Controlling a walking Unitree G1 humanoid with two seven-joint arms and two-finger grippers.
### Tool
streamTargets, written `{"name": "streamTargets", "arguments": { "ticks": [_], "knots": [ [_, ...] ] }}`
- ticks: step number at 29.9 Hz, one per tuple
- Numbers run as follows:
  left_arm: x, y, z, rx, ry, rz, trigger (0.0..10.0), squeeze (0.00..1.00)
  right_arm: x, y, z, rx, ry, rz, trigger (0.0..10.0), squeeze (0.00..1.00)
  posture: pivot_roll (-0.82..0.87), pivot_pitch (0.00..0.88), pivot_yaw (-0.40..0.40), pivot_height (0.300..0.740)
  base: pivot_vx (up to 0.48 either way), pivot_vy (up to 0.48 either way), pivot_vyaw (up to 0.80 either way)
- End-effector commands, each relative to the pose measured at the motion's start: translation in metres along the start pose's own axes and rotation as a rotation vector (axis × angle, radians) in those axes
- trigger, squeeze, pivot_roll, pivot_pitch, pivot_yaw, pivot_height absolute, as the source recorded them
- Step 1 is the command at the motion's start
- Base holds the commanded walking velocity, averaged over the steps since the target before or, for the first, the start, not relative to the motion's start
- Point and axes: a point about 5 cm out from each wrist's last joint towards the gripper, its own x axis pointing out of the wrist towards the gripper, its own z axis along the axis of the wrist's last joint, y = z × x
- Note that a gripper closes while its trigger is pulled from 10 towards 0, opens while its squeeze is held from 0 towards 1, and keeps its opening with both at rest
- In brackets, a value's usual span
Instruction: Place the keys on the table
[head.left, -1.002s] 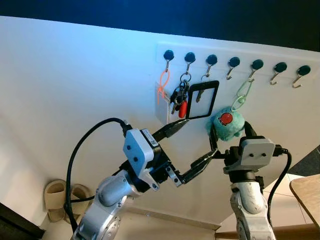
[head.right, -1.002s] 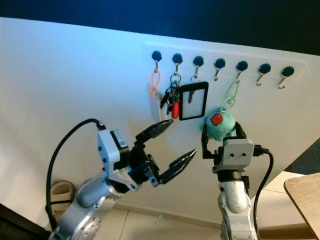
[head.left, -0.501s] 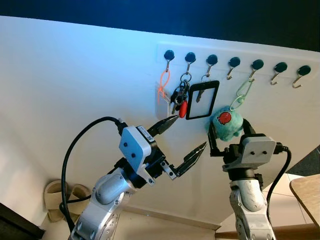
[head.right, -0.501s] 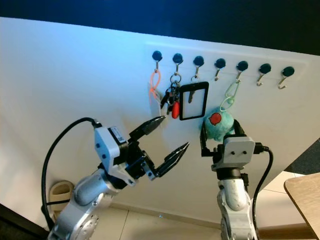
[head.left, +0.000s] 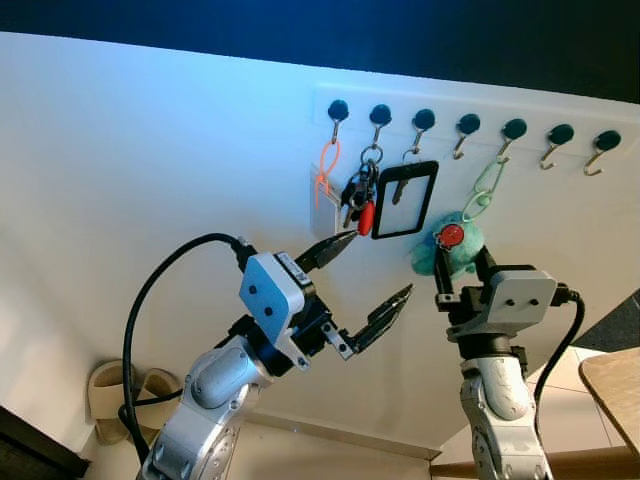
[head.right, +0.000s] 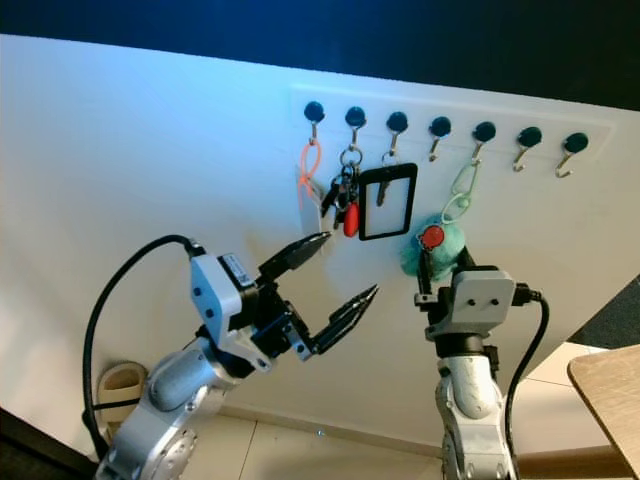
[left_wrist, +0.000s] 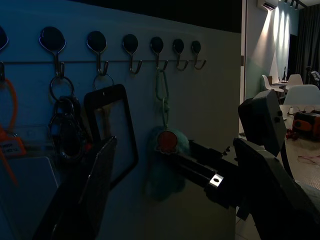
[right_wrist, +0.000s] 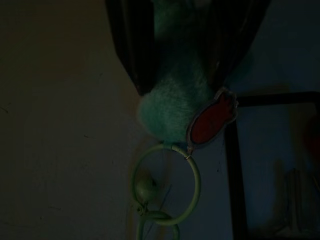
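The keys hang as a dark metal bunch with one red piece from the second hook of a white hook rail on the wall. Their long axis goes straight down from the ring. They lie above and a little beyond the left gripper, whose jaws stand wide open; the upper finger points up toward the lower end of the bunch and is near it but not touching, and the lower finger is well below. I judge that the left arm is the nearer one for the keys, and that the coming move needs these jaws to go up and forward so the bunch comes between them.

Just beside the keys on one side hangs an orange loop with a pale clear card sleeve; on the other side hangs a black frame, flat and rectangular with rounded corners. Farther along, a pale green carabiner carries a turquoise plush toy, soft and furry, with a round red tag. The right gripper is closed on this plush toy, its black fingers on both sides of the fur, so this arm is busy with a thing that is not the keys.

The wall is smooth and white. At the lower right a corner of a wooden table shows, well apart from the hooks. A pair of beige slippers lies on the floor by the wall.
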Motion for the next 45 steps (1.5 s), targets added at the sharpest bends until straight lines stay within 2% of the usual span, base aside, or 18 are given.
{"name": "streamTargets", "arguments": {
  "ticks": [1,17,22,33,34,45],
  "knots": [
    [-0.002,0.001,-0.005,0.006,0.036,-0.001,10.0,0.0,-0.002,-0.006,-0.005,0.007,0.034,-0.026,0.0,0.0,0.03,0.077,-0.044,0.74,0.0,0.0,0.0],
    [-0.001,0.003,-0.003,0.011,0.026,0.014,10.0,0.0,0.003,-0.008,0.001,0.021,0.006,-0.032,0.0,0.0,0.03,0.082,-0.046,0.74,0.0,0.0,0.0],
    [0.0,0.004,-0.001,0.012,0.02,0.012,10.0,0.0,0.005,-0.005,0.013,0.029,-0.072,-0.021,0.0,0.0,0.03,0.085,-0.042,0.74,0.0,0.0,0.0],
    [0.001,0.003,0.001,0.006,0.009,0.002,10.0,0.0,0.01,-0.005,0.031,0.037,-0.142,-0.034,0.0,0.0,0.03,0.089,-0.038,0.74,0.0,0.0,0.0],
    [0.001,0.002,0.002,0.004,0.006,0.0,10.0,0.0,0.01,-0.003,0.038,0.033,-0.168,-0.025,0.0,0.0,0.03,0.092,-0.038,0.74,0.0,0.0,0.0],
    [0.002,0.001,0.002,-0.001,0.0,-0.005,10.0,0.0,0.011,0.003,0.049,0.033,-0.208,-0.001,0.0,0.0,0.03,0.095,-0.039,0.74,0.0,0.0,0.0]
  ]
}}
